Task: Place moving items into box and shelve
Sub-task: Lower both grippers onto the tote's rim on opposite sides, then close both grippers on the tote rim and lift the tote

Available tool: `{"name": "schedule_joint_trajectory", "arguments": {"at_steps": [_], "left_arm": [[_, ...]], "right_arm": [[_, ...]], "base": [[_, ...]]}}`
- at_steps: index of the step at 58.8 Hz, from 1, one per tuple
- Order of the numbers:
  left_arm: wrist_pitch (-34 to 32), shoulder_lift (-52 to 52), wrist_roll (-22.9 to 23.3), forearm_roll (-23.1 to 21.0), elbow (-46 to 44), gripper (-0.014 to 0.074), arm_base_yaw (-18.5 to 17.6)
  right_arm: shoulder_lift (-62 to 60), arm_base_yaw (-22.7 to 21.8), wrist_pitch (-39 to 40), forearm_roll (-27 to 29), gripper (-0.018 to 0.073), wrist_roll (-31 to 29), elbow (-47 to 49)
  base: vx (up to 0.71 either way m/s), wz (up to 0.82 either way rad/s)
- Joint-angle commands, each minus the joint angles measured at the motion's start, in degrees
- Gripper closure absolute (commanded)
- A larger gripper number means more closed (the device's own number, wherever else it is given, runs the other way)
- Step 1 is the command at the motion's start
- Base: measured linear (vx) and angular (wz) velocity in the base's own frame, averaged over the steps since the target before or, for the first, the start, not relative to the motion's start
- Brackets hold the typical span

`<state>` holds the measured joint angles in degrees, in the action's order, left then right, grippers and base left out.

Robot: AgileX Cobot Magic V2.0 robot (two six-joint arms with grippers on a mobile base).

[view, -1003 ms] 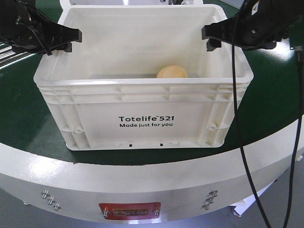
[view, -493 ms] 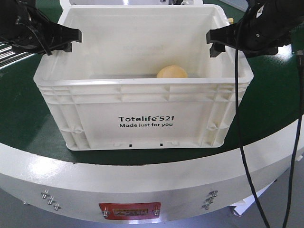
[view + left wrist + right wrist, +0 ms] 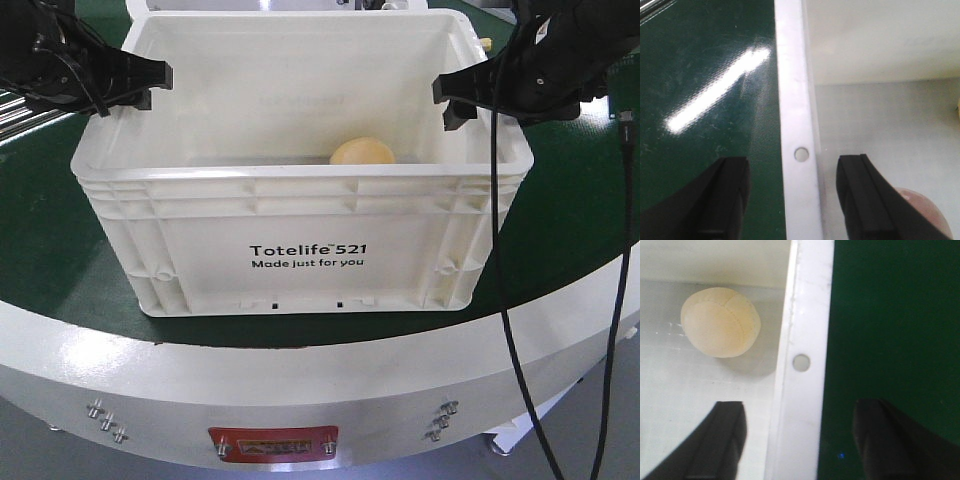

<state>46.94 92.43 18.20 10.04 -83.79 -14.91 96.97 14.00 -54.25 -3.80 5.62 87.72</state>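
The cream-white box (image 3: 300, 215) marked "Totelife 521" stands on the green table. A yellow-orange ball (image 3: 362, 152) lies on its floor near the right wall and shows pale in the right wrist view (image 3: 720, 322). A pinkish ball (image 3: 925, 212) peeks out behind one finger in the left wrist view. My left gripper (image 3: 155, 86) is open, its fingers on either side of the box's left rim (image 3: 797, 100), not touching it. My right gripper (image 3: 445, 102) is open too, straddling the right rim (image 3: 807, 315) the same way.
The round green table (image 3: 560, 220) ends in a white curved edge (image 3: 300, 370) at the front. A black cable (image 3: 497, 250) hangs from the right arm past the box's right corner. Metal rollers (image 3: 12, 105) show at the far left.
My right gripper has dropped a little and shifted slightly right over the box's right rim. The left gripper, the box and the yellow-orange ball have not moved.
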Motion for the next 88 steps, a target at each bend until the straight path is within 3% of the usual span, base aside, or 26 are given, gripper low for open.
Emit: {"name": "schedule_joint_trajectory", "arguments": {"at_steps": [1,15,47,55,62,73,88], "left_arm": [[-2.32,-2.44,0.44,0.23,-2.0,0.0093,0.01],[-2.1,-2.44,0.44,0.23,-2.0,0.0093,0.01],[-0.13,-1.04,0.44,0.23,-2.0,0.0093,0.01],[1.26,-0.59,0.44,0.23,-2.0,0.0128,0.01],[1.26,-0.54,0.24,0.23,-2.0,0.025,0.01],[0.93,-0.54,0.0,0.17,-2.0,0.0625,0.01],[-1.3,-0.54,0.0,0.17,-2.0,0.0621,-0.09]], "right_arm": [[-2.58,-0.22,2.94,-0.24,0.0192,-0.85,1.99],[-2.87,-0.22,3.08,-0.24,0.0582,-0.85,1.99],[-2.87,-0.22,3.48,-0.3,0.0575,-0.85,1.99],[-2.87,-0.22,3.69,-0.3,0.0575,-0.85,1.99],[-2.87,-0.22,4.09,-0.35,0.0575,-0.85,1.99],[-2.87,-0.22,4.35,-0.44,0.0575,-0.85,1.99],[-2.87,-0.22,5.39,-0.52,0.0575,-1.07,1.99]], "base": [[0.0,0.0],[0.0,0.0],[0.0,0.0],[0.0,0.0],[0.0,0.0],[0.0,0.0],[0.0,0.0]]}}
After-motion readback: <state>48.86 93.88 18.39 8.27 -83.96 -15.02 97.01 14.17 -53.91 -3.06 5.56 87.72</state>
